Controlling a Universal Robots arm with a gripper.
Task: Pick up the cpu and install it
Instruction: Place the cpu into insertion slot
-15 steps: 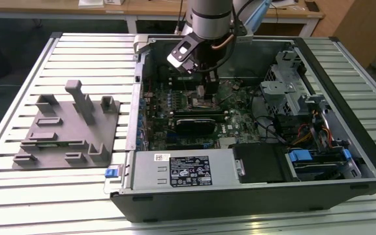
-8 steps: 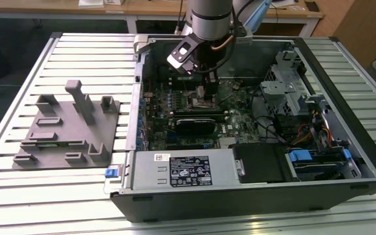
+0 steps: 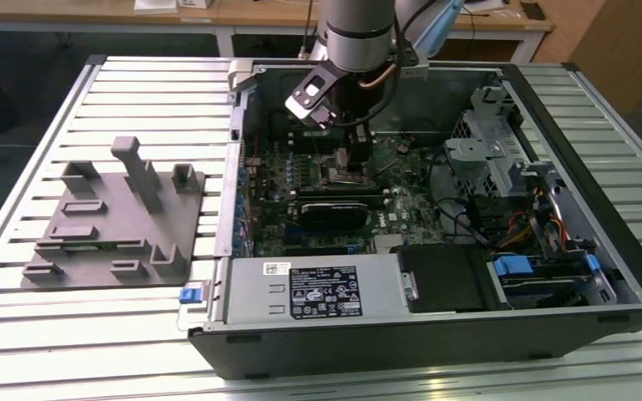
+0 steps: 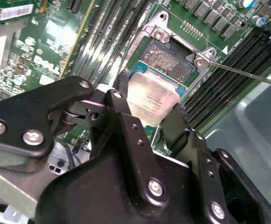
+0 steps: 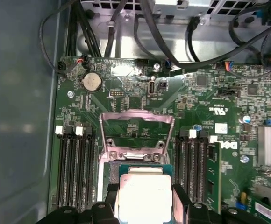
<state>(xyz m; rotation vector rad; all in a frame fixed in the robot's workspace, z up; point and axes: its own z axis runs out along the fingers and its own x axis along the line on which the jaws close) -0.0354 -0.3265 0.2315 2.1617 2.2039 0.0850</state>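
Observation:
The cpu (image 4: 155, 93), a flat square chip with a silvery top, sits between my two black fingers (image 4: 176, 122), and the gripper (image 4: 149, 100) is shut on it. It hangs just over the open motherboard socket (image 4: 169, 59), overlapping its near edge. In the first wrist view the cpu (image 5: 145, 196) lies below the raised metal load plate (image 5: 136, 122) of the socket, with the gripper (image 5: 145, 195) clamped on its sides. In the exterior view the gripper (image 3: 349, 160) reaches down into the open computer case (image 3: 433, 334), above the middle of the green board.
Memory slots (image 5: 74, 168) flank the socket on both sides. A thin metal lever (image 4: 243, 72) sticks out beside it. Cables (image 5: 126, 28) hang along the board's edge. A drive cage (image 3: 500, 146) and power supply (image 3: 310, 288) crowd the case. A grey fixture block (image 3: 114, 217) lies outside it.

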